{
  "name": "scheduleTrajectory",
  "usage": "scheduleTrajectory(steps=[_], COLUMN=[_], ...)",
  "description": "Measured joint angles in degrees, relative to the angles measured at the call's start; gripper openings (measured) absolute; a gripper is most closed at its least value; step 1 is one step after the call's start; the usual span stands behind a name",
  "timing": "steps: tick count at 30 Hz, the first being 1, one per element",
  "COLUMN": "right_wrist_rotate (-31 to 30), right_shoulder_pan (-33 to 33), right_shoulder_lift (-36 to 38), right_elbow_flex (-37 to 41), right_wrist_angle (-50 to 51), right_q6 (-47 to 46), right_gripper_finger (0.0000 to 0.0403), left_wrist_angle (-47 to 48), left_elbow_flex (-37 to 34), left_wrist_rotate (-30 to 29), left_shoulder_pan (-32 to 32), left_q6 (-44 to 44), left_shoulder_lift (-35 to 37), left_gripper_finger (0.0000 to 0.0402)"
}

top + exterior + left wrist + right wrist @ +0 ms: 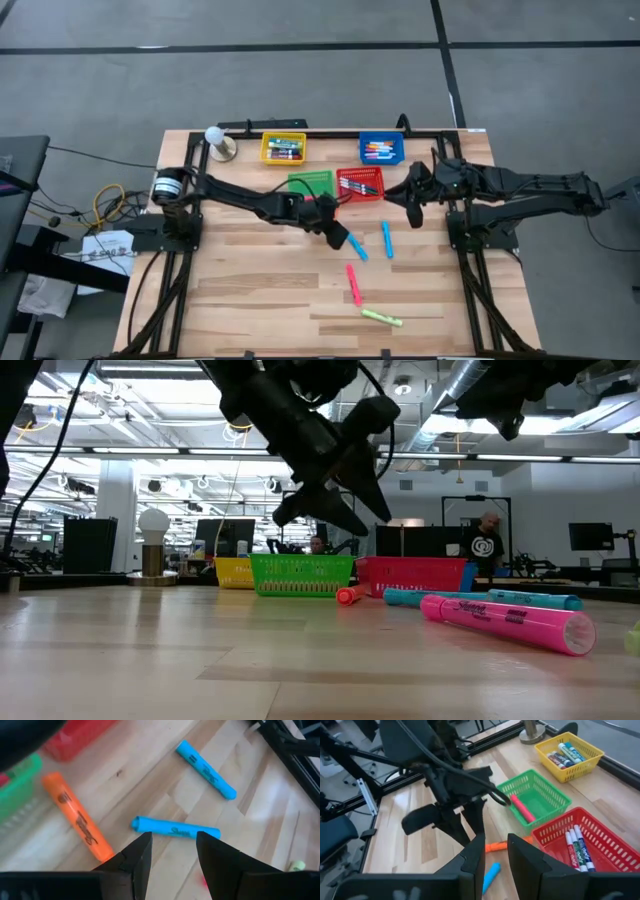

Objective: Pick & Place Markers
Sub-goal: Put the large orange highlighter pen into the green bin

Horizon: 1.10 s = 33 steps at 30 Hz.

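1. A grey floor (pixel 300 70) is lying around the wooden worktop (pixel 250 300), crossed by dark seam lines.
2. Yellow and black cables (pixel 100 205) are trailing on the floor beside the worktop.
3. Long ceiling lights (pixel 150 455) are glowing in the room beyond, under exposed ducts (pixel 470 375).
4. Dark monitors (pixel 590 536) are standing at the back.
5. A person (pixel 486 545) in a dark shirt is standing there.

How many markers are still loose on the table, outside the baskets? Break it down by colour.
blue markers: 2
orange marker: 1
pink marker: 1
yellow-green marker: 1
Total: 5 loose on the table
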<state>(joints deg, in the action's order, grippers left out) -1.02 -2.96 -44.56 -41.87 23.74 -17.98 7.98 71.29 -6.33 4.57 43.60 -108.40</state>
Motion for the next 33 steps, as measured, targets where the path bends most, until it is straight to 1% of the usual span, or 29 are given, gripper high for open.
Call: scheduleTrajectory(steps=[3,7,12,21,27,33], right_wrist_rotate=[0.0,0.0,0.0,0.0,0.0,0.1], right_shoulder_pan=[0.8,1.7,2.3,2.3,2.3,2.3], right_shoulder_lift=[0.0,0.0,0.0,0.0,0.0,0.0], right_elbow_flex=[0.0,0.0,0.0,0.0,0.0,0.0], right_wrist_angle=[0.0,0.0,0.2,0.3,0.7,0.7], right_q6=[0.0,0.0,0.0,0.0,0.0,0.0], right_gripper_finger=[0.0072,0.0072,0.0072,0.0072,0.0072,0.0072], left_wrist_angle=[-0.3,-0.5,0.4,1.6,1.9,3.7], left_elbow_flex=[0.0,0.0,0.0,0.0,0.0,0.0], left_wrist_rotate=[-0.7,-4.3,-6.8,-8.0,-8.8,-9.8], left_shoulder_pan=[0.5,1.1,1.1,1.0,0.9,0.7], left_q6=[2.0,4.0,5.4,6.6,9.4,10.9], left_shoulder_lift=[-1.0,-2.1,-2.8,-4.7,-6.9,-7.5], left_gripper_finger=[0.0154,0.0154,0.0154,0.0154,0.0154,0.0154])
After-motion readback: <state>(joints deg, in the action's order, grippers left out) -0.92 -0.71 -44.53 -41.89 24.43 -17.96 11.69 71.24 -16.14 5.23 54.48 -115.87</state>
